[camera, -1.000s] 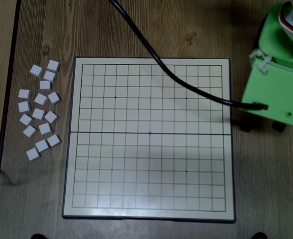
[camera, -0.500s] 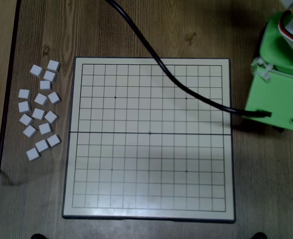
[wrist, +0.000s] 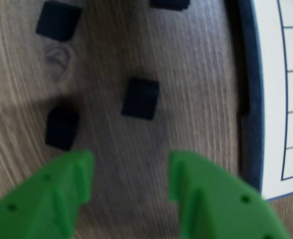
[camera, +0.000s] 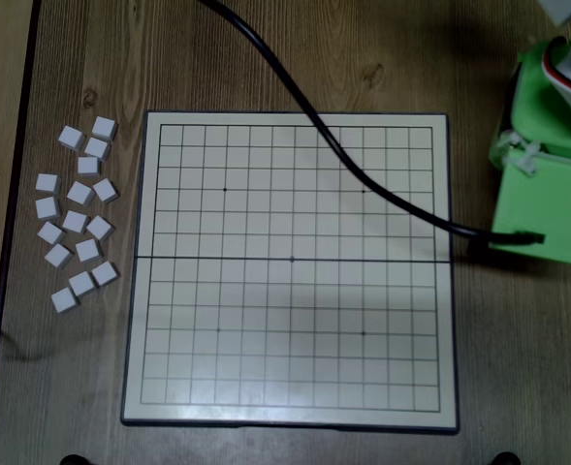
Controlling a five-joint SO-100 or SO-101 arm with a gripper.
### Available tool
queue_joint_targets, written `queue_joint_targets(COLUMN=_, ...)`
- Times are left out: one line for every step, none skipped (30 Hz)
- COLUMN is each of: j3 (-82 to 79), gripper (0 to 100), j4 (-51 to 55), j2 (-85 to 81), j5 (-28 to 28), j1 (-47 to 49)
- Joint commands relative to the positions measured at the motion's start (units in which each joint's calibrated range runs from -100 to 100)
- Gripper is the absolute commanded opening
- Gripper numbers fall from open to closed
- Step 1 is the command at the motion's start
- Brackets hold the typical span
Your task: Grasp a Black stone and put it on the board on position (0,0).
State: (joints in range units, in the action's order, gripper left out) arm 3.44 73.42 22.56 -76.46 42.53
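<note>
In the wrist view several black stones lie on the wooden table. One black stone (wrist: 141,98) sits just ahead of my open gripper (wrist: 131,167), roughly in line with the gap between its green fingers (wrist: 61,194). Another stone (wrist: 61,128) lies near the left fingertip, and two more (wrist: 58,20) are farther off. Nothing is between the jaws. The board (wrist: 290,99) shows at the right edge of this view. From overhead the board (camera: 290,266) carries no stones, and the green arm (camera: 547,203) hangs right of it, hiding the black stones.
A cluster of white square blocks (camera: 77,213) lies left of the board. A black cable (camera: 363,174) runs from the top over the board's upper right to the arm. The board's dark frame (wrist: 250,99) stands close to my right finger.
In the overhead view the green arm has shifted to the right, away from the board's right edge, and the cable's end moved with it. Board and white blocks are unchanged.
</note>
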Motion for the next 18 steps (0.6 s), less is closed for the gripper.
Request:
queue_joint_targets(j3=0.2, gripper=12, j4=-0.9, j2=-1.4, j5=0.1, j1=-0.6)
queue_joint_targets(j3=-0.2, gripper=12, j4=-1.1, j2=-1.4, j5=0.2, j1=-0.6)
queue_joint_targets(j3=-0.4, gripper=12, j4=-1.3, j2=-1.3, j5=0.2, j1=-0.6)
queue_joint_targets(j3=-0.5, gripper=12, j4=-1.3, j2=-1.3, j5=0.2, j1=-0.6)
queue_joint_targets(j3=-0.7, gripper=12, j4=-1.3, j2=-1.3, j5=0.2, j1=-0.6)
queue_joint_targets(j3=-0.9, gripper=12, j4=-1.3, j2=-1.3, j5=0.2, j1=-0.7)
queue_joint_targets(j3=-1.0, gripper=12, j4=-1.3, j2=-1.3, j5=0.2, j1=-0.7)
queue_joint_targets(j3=-1.1, gripper=12, j4=-1.4, j2=-1.2, j5=0.2, j1=-0.8)
queue_joint_targets(j3=-1.1, gripper=12, j4=-1.4, j2=-1.1, j5=0.2, j1=-0.9)
queue_joint_targets(j3=-1.1, gripper=12, j4=-1.4, j2=-1.1, j5=0.2, j1=-0.9)
queue_joint_targets(j3=-1.1, gripper=12, j4=-1.4, j2=-1.0, j5=0.3, j1=-0.9)
queue_joint_targets(j3=-1.1, gripper=12, j4=-1.5, j2=-0.8, j5=0.2, j1=-0.9)
queue_joint_targets(j3=-1.1, gripper=12, j4=-1.5, j2=-0.6, j5=0.2, j1=-0.9)
queue_joint_targets(j3=-1.1, gripper=12, j4=-1.5, j2=-0.6, j5=0.2, j1=-0.9)
queue_joint_targets(j3=-1.1, gripper=12, j4=-1.5, j2=-0.6, j5=0.2, j1=-0.9)
queue_joint_targets(j3=-1.1, gripper=12, j4=-1.6, j2=-0.6, j5=0.2, j1=-0.9)
queue_joint_targets(j3=-1.1, gripper=12, j4=-1.6, j2=-0.6, j5=0.2, j1=-0.9)
queue_joint_targets(j3=-1.1, gripper=12, j4=-1.6, j2=-0.6, j5=0.2, j1=-0.9)
